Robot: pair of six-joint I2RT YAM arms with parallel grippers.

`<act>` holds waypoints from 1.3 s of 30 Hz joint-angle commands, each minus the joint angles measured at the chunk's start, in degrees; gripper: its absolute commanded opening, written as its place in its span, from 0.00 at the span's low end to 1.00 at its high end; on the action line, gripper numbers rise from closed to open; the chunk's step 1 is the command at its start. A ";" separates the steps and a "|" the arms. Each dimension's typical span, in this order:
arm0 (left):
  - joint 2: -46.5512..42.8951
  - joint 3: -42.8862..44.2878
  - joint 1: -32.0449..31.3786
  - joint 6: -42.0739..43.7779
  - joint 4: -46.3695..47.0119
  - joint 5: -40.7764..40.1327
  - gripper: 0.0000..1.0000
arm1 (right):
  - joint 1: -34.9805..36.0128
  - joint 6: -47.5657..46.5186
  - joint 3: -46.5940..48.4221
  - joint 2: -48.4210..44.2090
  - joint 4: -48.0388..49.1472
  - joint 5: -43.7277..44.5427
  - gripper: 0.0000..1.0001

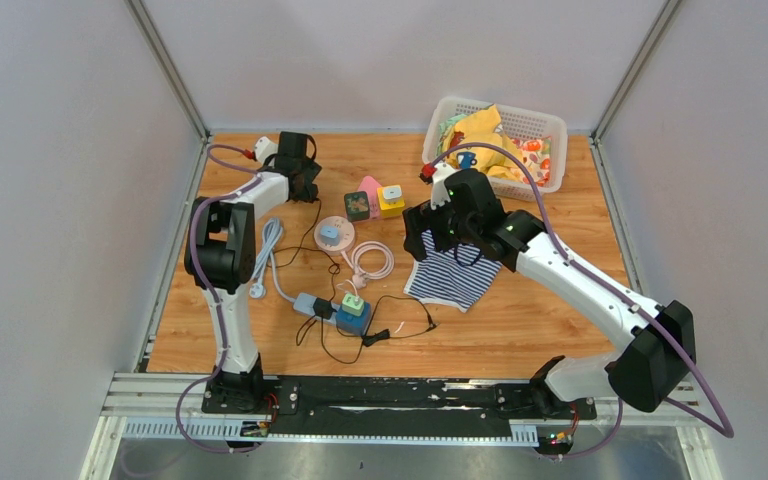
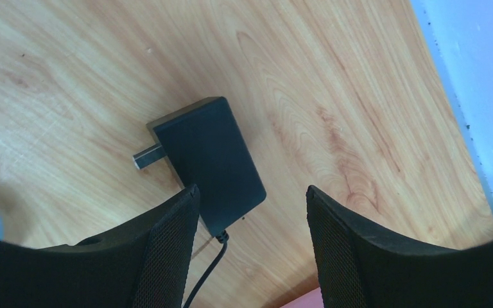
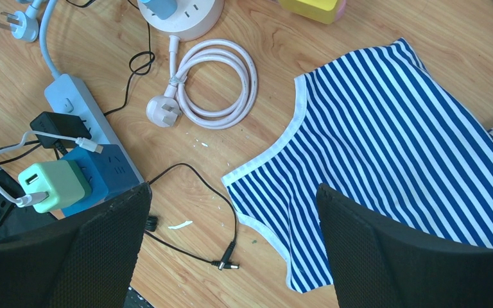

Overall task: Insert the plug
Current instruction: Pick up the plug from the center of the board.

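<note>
The plug is a black power adapter [image 2: 208,160] lying flat on the wooden table, its metal prongs [image 2: 149,156] pointing left and its thin black cord leaving at the near end. My left gripper [image 2: 252,192] hovers open over its cord end; the left fingertip [image 2: 186,205] overlaps its edge in view and nothing is gripped. From above, the left gripper [image 1: 305,180] is at the back left and hides the adapter. A grey power strip [image 1: 312,304] [image 3: 70,102] carries a blue cube [image 3: 103,173] and a green charger [image 3: 54,185]. My right gripper [image 3: 234,189] [image 1: 438,240] hangs open above the table.
A blue-striped garment [image 3: 391,141] lies under the right gripper. Nearby are a round white socket [image 1: 333,234], a coiled pink cable [image 3: 215,80] and loose black barrel connectors [image 3: 228,263]. Coloured blocks [image 1: 375,200] sit mid-table. A white basket [image 1: 550,130] of clothes stands back right.
</note>
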 commanded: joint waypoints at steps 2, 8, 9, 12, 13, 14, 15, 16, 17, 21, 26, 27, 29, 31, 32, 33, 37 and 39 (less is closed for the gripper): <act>-1.23 1.58 -0.90 -3.52 -7.66 -4.84 0.65 | 0.58 -0.34 2.00 0.86 -0.03 -0.50 0.98; 0.51 2.10 -0.98 -4.70 -8.69 -5.24 0.65 | 0.59 -0.25 1.97 0.68 -0.03 -0.90 0.97; 0.90 2.41 -0.98 -4.88 -9.40 -5.50 0.65 | 0.58 -0.31 1.97 0.59 0.03 -0.83 0.97; 1.75 3.22 -0.98 -5.18 -10.64 -6.18 0.66 | 0.61 -0.31 1.97 0.57 -0.03 -0.65 0.98; 1.95 3.37 -0.98 -5.21 -10.46 -6.15 0.66 | 0.57 -0.28 2.05 0.57 0.02 -0.72 0.97; 2.20 3.34 -0.98 -4.94 -9.73 -5.89 0.66 | 0.60 -0.25 2.06 0.61 0.04 -0.72 0.97; 2.42 3.42 -0.94 -4.80 -9.35 -5.59 0.66 | 0.62 -0.27 2.06 0.69 0.06 -0.73 0.98; 2.80 3.60 -0.98 -4.83 -9.10 -5.30 0.66 | 0.57 -0.25 2.11 0.78 0.06 -0.74 0.97; 3.08 3.65 -0.98 -4.80 -8.63 -5.17 0.66 | 0.61 -0.29 2.12 0.82 0.06 -0.81 0.97; 4.90 4.63 -0.98 -5.08 -7.82 -4.40 0.65 | 0.60 -0.22 2.23 1.08 0.06 -0.92 0.97; 7.42 6.05 -0.98 -5.27 -8.21 -4.16 0.63 | 0.59 -0.18 2.23 1.09 0.06 -0.95 0.97; 7.84 6.30 -0.98 -4.90 -8.12 -4.15 0.62 | 0.59 -0.16 2.23 1.09 0.04 -0.97 0.97; 8.11 6.64 -0.93 -3.80 -8.34 -4.60 0.58 | 0.62 -0.23 2.23 1.08 0.06 -0.99 0.97; 7.52 6.27 -0.90 -2.40 -8.31 -5.44 0.52 | 0.59 -0.20 2.16 1.03 0.06 -0.99 0.97; 6.88 5.84 -0.90 -1.75 -8.06 -6.01 0.48 | 0.56 -0.20 2.15 1.01 0.06 -0.87 0.97; 6.17 5.33 -0.78 -1.11 -7.74 -6.43 0.44 | 0.58 -0.13 2.13 1.04 0.06 -0.91 0.97; 2.16 2.78 -0.09 1.90 -5.69 -6.78 0.21 | 0.58 0.69 2.21 1.55 0.19 -2.00 0.98; -0.69 1.21 0.36 4.69 -3.90 -6.71 0.11 | 0.58 1.47 2.31 1.89 0.21 -2.77 0.97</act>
